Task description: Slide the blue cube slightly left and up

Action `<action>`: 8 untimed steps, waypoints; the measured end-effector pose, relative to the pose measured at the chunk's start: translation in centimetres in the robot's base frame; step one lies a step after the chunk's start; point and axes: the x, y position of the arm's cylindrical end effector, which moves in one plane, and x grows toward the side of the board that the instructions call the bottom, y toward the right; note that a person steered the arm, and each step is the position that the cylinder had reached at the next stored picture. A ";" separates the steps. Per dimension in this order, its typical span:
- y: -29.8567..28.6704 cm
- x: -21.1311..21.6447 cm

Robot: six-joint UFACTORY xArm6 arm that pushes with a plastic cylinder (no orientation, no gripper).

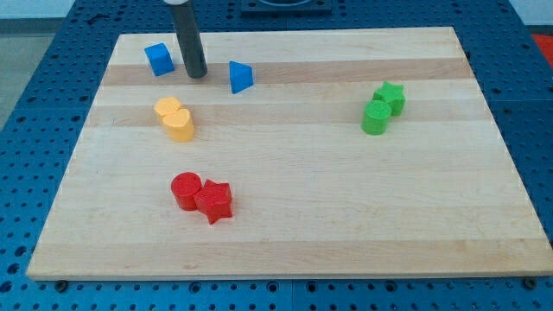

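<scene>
Pale wooden board [285, 233] lies on a blue perforated table [26, 78], and my tip [197, 75], a bare rod holding nothing, stands near the view's top-left. Just to its left, apart from it, sits the blue cube [158, 59]; just to its right sits a blue wedge-like block [241, 77]. Below it lie 2 touching yellow blocks [175, 119], farther below 2 touching red blocks [202, 197], and well to its right 2 touching green blocks [383, 108].

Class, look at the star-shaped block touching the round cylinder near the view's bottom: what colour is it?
Red. The star block shows clearly in the camera view, the only one.
</scene>
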 end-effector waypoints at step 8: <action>-3.3 0.8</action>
